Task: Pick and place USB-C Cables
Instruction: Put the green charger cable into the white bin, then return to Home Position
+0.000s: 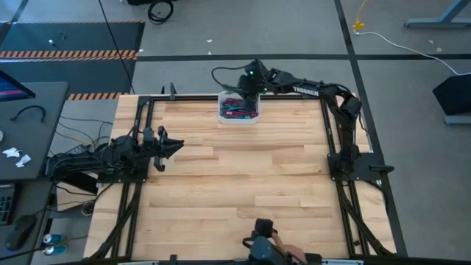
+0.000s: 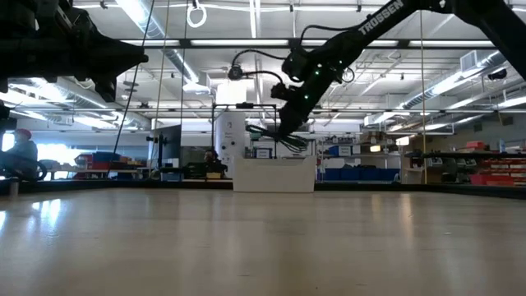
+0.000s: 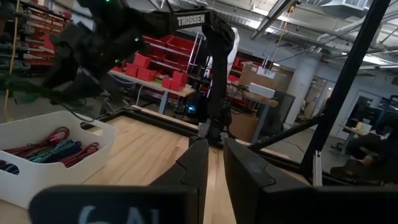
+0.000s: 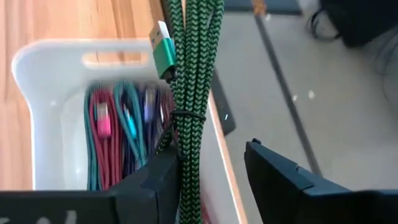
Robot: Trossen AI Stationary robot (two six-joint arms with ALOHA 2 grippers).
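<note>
**Green cable lifted over the bin**

High view: the right gripper (image 1: 249,87) hangs over the white bin (image 1: 223,116) at the table's far edge, arm stretched across from its base on the right, so the cables can be gathered into one container. The left gripper (image 1: 173,147) waits raised at the left side, apparently to keep clear.

Low view: the right arm slants down to the bin, a cable dangling just above its rim.

Left wrist view: its own fingers (image 3: 193,163) stand slightly parted, holding nothing; maroon and teal cables (image 3: 53,148) lie in the bin.

Right wrist view: a green braided cable (image 4: 194,93) lies against one finger, its bundle hanging above the remaining cables; whether it is truly pinched cannot be told.
</note>
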